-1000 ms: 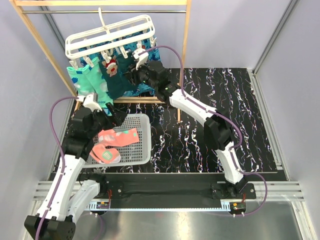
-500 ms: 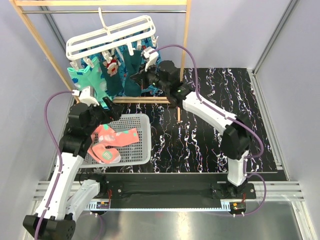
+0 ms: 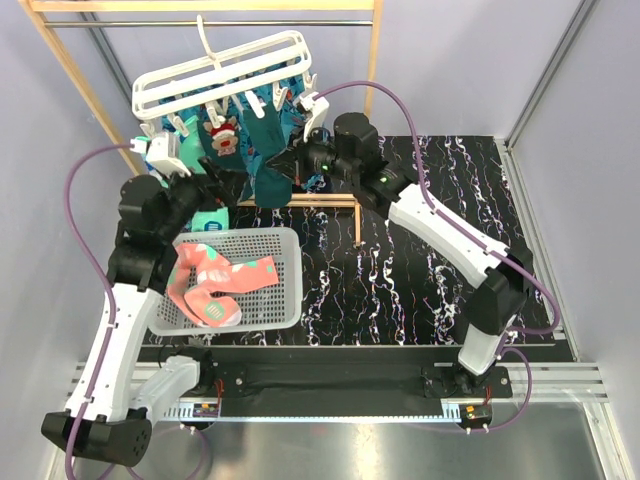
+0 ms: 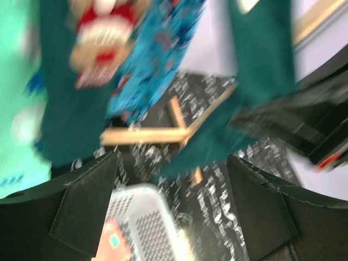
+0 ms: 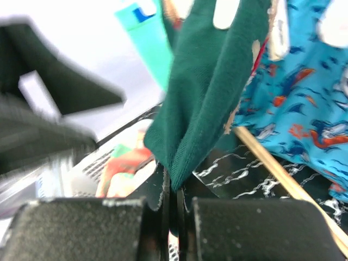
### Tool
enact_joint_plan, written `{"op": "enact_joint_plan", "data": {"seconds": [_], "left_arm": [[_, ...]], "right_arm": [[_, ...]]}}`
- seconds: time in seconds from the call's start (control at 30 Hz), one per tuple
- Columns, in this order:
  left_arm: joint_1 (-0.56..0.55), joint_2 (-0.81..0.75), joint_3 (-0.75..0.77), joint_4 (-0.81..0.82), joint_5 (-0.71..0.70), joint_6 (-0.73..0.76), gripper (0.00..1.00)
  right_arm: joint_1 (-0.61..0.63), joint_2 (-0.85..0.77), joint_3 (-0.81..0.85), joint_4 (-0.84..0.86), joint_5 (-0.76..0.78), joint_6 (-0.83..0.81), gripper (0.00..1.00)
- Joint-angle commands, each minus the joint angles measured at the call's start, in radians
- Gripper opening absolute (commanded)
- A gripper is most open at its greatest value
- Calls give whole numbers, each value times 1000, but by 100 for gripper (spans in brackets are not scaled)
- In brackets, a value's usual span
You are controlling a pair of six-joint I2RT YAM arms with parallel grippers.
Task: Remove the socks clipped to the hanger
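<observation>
The white slatted hanger [image 3: 220, 72] hangs from the wooden rack's bar, with socks clipped under it. A mint green dotted sock [image 3: 165, 155] hangs at the left, a dark teal Santa sock [image 3: 224, 138] next to it, and a plain dark teal sock [image 3: 268, 150] to its right. My right gripper [image 3: 283, 165] is shut on the middle of the plain dark teal sock [image 5: 209, 81], which is still clipped at the top. My left gripper [image 3: 215, 185] is open and empty, just below the mint and Santa socks [image 4: 70, 92]. Two pink socks [image 3: 215, 285] lie in the basket.
A white mesh basket [image 3: 285, 290] sits on the black marbled table at the left. The wooden rack frame [image 3: 372, 70] stands at the back, its lower crossbar [image 3: 310, 200] under the socks. A blue patterned cloth [image 5: 304, 114] hangs behind the socks.
My left arm has risen from over the basket to just under the hanging socks. My right gripper has moved up and right, holding the plain dark teal sock.
</observation>
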Motion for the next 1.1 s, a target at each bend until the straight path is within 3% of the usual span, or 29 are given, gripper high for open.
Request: {"op": "enact_joint_plan", "data": {"seconds": [0.0, 0.2, 0.33, 0.5, 0.8, 1.07], "left_arm": [[4, 45, 101, 94, 99, -17, 87], [42, 118, 151, 123, 173, -30, 87], [94, 164, 188, 235, 302, -144, 87], [94, 171, 133, 307, 356, -212, 87], [93, -10, -82, 133, 270, -55, 89], [41, -35, -100, 172, 295, 43, 91]], "right_arm": [[7, -58, 17, -59, -126, -23, 4], [4, -50, 31, -84, -216, -11, 4], [6, -61, 30, -90, -217, -23, 4], [6, -50, 39, -45, -217, 37, 2], [6, -70, 85, -128, 178, 170, 0], [7, -55, 154, -211, 225, 279, 0]]}}
